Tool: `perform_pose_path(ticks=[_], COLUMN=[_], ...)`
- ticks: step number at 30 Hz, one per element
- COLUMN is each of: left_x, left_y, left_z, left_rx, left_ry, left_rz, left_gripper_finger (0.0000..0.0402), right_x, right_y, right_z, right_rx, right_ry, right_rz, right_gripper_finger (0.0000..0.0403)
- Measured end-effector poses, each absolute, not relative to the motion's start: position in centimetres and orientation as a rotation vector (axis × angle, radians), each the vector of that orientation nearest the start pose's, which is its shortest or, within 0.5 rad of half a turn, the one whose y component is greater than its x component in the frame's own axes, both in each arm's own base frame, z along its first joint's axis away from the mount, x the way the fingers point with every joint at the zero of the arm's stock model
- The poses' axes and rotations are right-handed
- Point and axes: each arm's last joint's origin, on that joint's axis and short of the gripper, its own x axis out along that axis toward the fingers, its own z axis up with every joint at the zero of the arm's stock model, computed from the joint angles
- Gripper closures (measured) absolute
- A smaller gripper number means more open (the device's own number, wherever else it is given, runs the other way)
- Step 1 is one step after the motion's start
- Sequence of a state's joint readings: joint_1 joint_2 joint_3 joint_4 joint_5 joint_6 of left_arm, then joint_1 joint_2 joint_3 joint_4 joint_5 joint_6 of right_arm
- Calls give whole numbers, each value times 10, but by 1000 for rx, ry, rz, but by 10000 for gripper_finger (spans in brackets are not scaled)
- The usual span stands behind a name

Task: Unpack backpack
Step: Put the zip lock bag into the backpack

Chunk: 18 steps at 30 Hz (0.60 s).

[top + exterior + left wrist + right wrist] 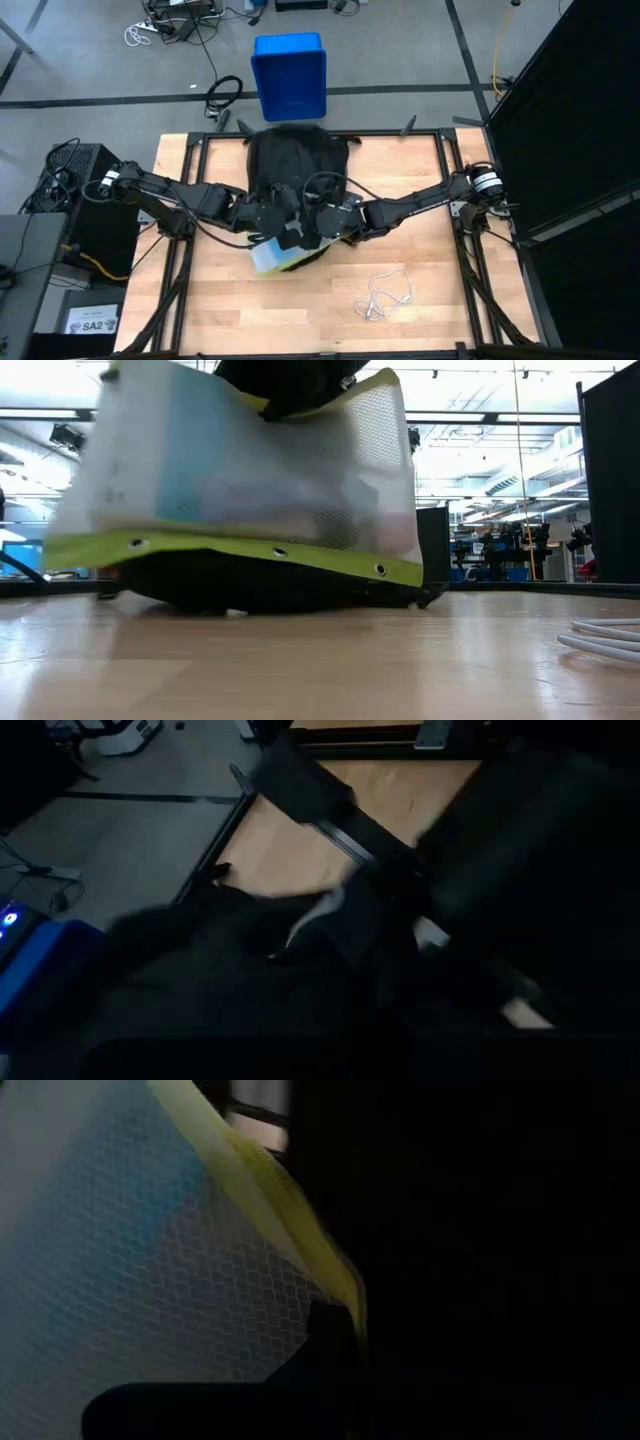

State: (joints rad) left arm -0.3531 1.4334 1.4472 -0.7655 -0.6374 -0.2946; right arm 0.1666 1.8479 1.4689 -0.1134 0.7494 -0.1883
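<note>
You have a mesh pouch (pixel 272 258) with yellow-green trim fully out of the backpack (pixel 295 165) at mid-table, right gripper (pixel 318 232) clamped on its edge, left gripper (pixel 285 222) closed alongside; next, set it aside.

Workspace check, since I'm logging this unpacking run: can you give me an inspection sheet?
Surface: bare wooden table.
Job's things: large black fabric backpack at the far edge; translucent mesh pouch with yellow-green trim raised at its opening.
Clutter: nothing seen.
Grippers: left end effector shut; right end effector shut, at the pouch's trim; both meet at the backpack's near side.
Cables: coiled white cable on the table's near right.
Surroundings: blue plastic crate on the floor beyond.
</note>
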Motion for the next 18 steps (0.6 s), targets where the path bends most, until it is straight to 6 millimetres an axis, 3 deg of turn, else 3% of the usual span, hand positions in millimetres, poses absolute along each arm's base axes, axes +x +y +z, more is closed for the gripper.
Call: perform_pose_path(ticks=[10, 18], left_x=[279, 278], left_y=[-87, -89], left_z=[362, 361], left_rx=[32, -30], left_ry=[678, 711], left_rz=[319, 242], left_gripper_finger=[401, 401], right_x=[408, 412], right_y=[41, 36], right_z=[271, 275], right_rx=[-447, -384], right_ry=[615, 533], right_rz=[-735, -795], right_gripper_finger=[402, 402])
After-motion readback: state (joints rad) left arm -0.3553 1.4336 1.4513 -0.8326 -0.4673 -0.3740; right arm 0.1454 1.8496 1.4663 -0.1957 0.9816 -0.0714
